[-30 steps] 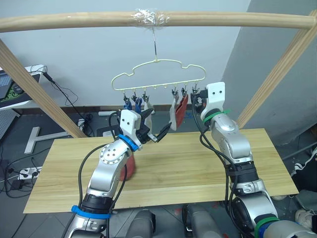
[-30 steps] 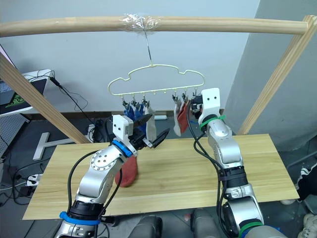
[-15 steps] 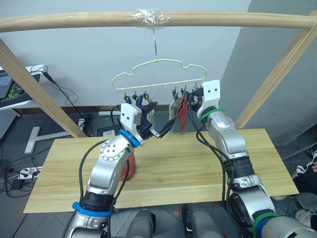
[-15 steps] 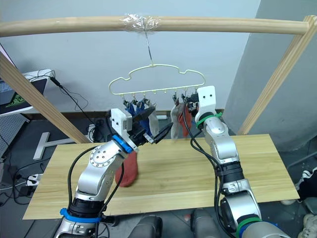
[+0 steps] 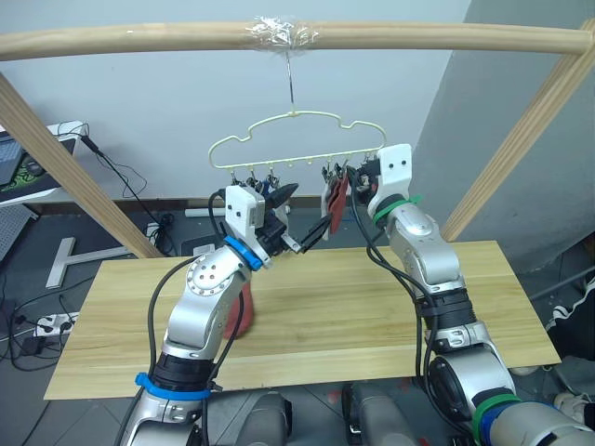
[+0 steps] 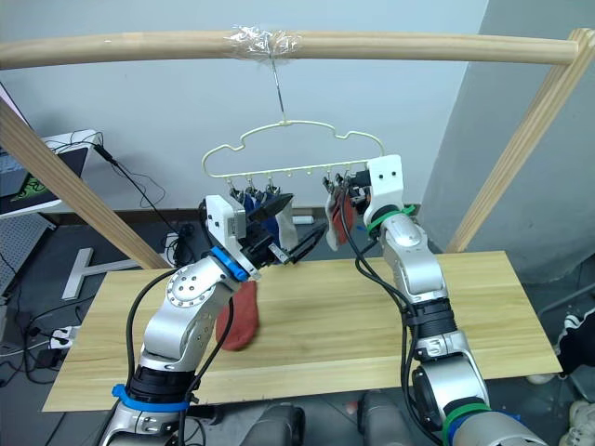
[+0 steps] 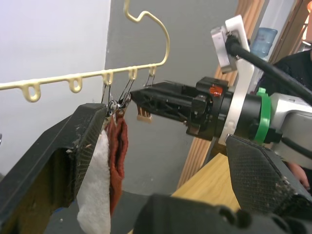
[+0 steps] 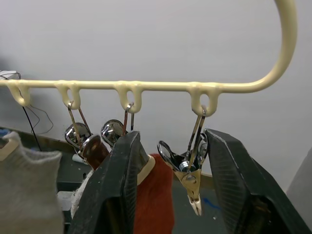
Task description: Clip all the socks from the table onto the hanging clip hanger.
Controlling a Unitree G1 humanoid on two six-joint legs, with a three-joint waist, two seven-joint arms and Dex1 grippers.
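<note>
The right hand (image 8: 178, 190) is holding its two fingers (image 8: 119, 195) apart on either side of an empty clip (image 8: 187, 178) hanging from the hanger (image 8: 161, 87), beside a clipped red sock (image 8: 153, 200) and a grey sock (image 8: 27, 190).

The clip hanger (image 8: 161, 87) is smooth cream wire with a soft, plastic-like shine. Its clips (image 8: 187, 168) are polished metal, bright and reflecting. The rust-red sock (image 8: 153, 197) and the light grey sock (image 7: 95, 187) are matt, fuzzy cloth. The table (image 5: 353, 307) is light wood with visible grain. The right gripper (image 8: 173, 180) has black fingers (image 8: 229, 180) with a fine textured, matt surface.
</note>
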